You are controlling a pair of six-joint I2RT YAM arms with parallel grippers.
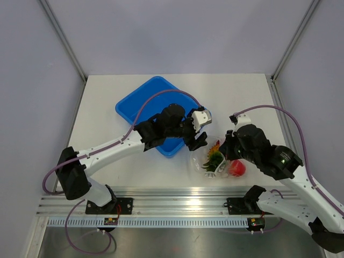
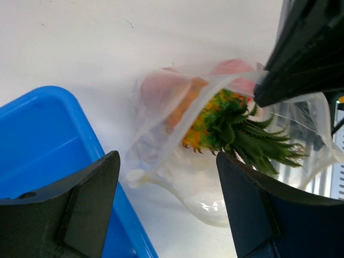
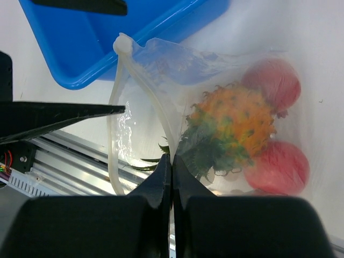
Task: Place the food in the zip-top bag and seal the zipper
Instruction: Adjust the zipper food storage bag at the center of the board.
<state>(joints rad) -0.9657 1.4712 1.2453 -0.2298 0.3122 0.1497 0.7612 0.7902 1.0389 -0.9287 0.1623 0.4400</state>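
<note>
food is bagged, the seal is not yet made

the zip-top bag (image 3: 177, 64) lies on the tabletop (image 1: 242, 91) just beside the blue tray (image 3: 80, 32), near the front edge. all the food shows through the plastic: the pineapple (image 3: 236, 126) in the middle, its leaves toward the mouth, and two red fruits (image 3: 271, 83) (image 3: 277, 166) beside it. the loading looks done.

what is left is the closing. the zipper (image 3: 142, 86) shows as two pale strips that stand apart, so the mouth gapes. the right pincer (image 3: 172, 158) is pressed together on one strip, partway along it. the left pincer (image 2: 166, 177) hangs over the bag with its fingers spread wide and the other strip between them.

as i judge it, both lips must be brought together and pressed along the whole length before the task is finished.
</note>
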